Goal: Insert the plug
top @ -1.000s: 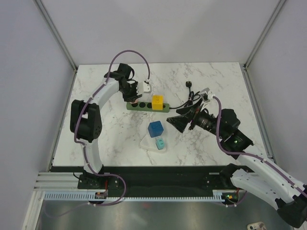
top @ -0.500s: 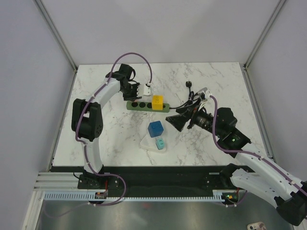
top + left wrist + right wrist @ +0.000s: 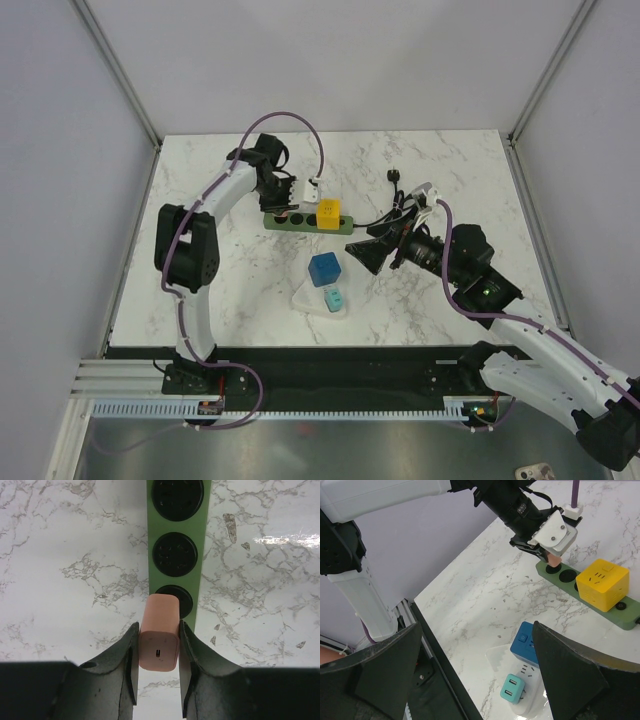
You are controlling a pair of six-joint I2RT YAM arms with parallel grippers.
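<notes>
Currently I read the left gripper [image 3: 158, 635] as clamped on the plug [image 3: 160, 630]: its two fingers [image 3: 125, 655] press against the plug's opposite flanks, and the pink body fills the gap between them. In the left wrist view the plug sits over the end socket [image 3: 186, 602] of the green strip [image 3: 177, 526], covering most of that socket; the two sockets beyond it show in full. In the right wrist view the plug's lower end meets the strip at that same socket, but I cannot tell whether the pins are seated. The strip lies flat on the marble table [image 3: 220, 290], toward its far half. A yellow cube [image 3: 328, 212] sits on the strip just beside the open sockets, on the side away from the left gripper, and a black cable [image 3: 385, 213] leaves the strip past the cube. The right gripper [image 3: 362, 255] hangs above the table, well apart from the strip, with its fingers [image 3: 380, 670] spread wide and nothing between them. Near it, a blue cube [image 3: 324, 269] rests on the table, with a teal adapter [image 3: 334, 300] just beside it on the near side.
</notes>
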